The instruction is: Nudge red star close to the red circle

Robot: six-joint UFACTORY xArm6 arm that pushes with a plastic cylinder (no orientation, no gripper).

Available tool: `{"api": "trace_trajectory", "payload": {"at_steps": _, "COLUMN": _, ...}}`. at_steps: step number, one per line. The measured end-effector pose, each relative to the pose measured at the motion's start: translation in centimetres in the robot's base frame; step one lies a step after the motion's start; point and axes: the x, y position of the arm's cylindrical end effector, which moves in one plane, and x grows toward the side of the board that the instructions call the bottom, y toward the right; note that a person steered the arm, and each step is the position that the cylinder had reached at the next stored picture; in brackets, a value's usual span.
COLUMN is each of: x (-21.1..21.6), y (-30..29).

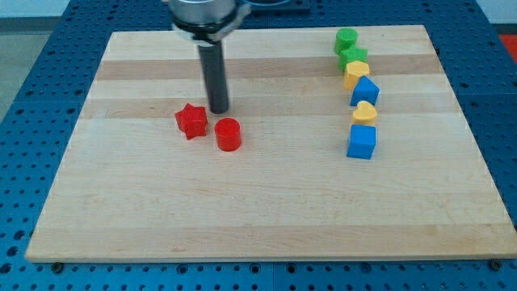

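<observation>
The red star [191,121] lies on the wooden board left of centre. The red circle [229,134], a short cylinder, stands just to its right and slightly lower in the view, with a narrow gap between them. My tip [219,110] rests on the board just above the two blocks, to the upper right of the star and above the circle, touching neither that I can tell.
A column of blocks runs down the view's right: a green cylinder [346,39], a green star [352,57], a yellow block [356,74], a blue block [365,90], a yellow heart [364,112] and a blue cube [361,141]. The board's edge [266,257] borders blue flooring.
</observation>
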Motion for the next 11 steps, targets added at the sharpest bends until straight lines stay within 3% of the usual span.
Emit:
{"api": "trace_trajectory", "payload": {"at_steps": 1, "x": -1.9, "y": -6.3}}
{"api": "trace_trajectory", "payload": {"at_steps": 2, "x": -1.7, "y": -7.1}}
{"api": "trace_trajectory", "payload": {"at_steps": 6, "x": 3.9, "y": -4.0}}
{"api": "trace_trajectory", "payload": {"at_steps": 8, "x": 4.4, "y": 1.2}}
{"api": "trace_trajectory", "payload": {"at_steps": 11, "x": 7.1, "y": 2.5}}
